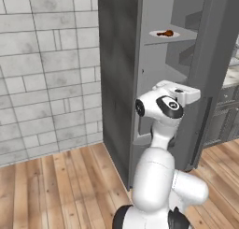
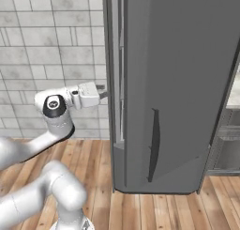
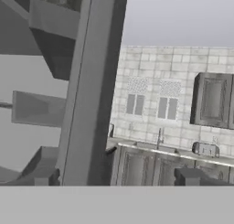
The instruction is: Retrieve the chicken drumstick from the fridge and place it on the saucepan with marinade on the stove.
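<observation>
The fridge (image 1: 117,60) stands open. On an upper shelf lies the chicken drumstick (image 1: 166,33), brown and glossy, on a small white plate (image 1: 156,34). My gripper (image 2: 101,91) reaches from the left into the gap at the fridge's opening, well below that shelf. Its jaws are open and hold nothing. In the hand view, the edge of the fridge door (image 3: 89,90) runs down the picture, with grey door racks (image 3: 32,109) to its left. The saucepan and the stove are out of view.
The open fridge door (image 1: 212,78) stands close on the arm's right. A grey tiled wall (image 1: 46,74) and wooden floor (image 1: 60,186) lie to the left. Beyond the door are a counter and dark cabinets (image 3: 151,166).
</observation>
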Tool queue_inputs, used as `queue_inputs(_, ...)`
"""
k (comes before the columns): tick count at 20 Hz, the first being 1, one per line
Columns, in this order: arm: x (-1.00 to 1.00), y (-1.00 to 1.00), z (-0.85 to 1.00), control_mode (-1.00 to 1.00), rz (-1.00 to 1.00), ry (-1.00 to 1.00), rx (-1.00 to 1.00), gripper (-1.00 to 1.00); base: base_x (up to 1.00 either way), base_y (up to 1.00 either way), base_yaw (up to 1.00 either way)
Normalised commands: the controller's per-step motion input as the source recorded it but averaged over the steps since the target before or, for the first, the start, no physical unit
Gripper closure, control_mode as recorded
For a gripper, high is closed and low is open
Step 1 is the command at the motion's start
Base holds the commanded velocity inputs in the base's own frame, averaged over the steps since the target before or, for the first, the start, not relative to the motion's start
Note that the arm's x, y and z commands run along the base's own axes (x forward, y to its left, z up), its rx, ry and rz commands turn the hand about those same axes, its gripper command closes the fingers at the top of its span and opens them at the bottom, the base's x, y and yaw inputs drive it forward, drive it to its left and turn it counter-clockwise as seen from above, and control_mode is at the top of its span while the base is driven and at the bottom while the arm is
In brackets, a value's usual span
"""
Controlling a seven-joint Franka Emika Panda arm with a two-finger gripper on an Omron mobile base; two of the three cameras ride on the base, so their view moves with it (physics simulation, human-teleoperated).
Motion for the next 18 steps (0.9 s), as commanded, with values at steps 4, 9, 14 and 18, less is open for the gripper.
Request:
queue_inputs(4,0.35,0.0,0.12,-1.0,-0.04,-0.07,0.0,-1.0,0.0,0.0,0.0)
queue_inputs(9,0.13,0.02,0.43,-1.0,-0.07,0.0,0.0,-1.0,0.0,0.0,0.0)
queue_inputs(14,0.01,0.01,0.51,-1.0,-0.15,0.0,0.0,-1.0,0.0,0.0,0.0)
queue_inputs(18,0.0,0.0,0.41,-1.0,-0.17,0.0,0.0,-1.0,0.0,0.0,0.0)
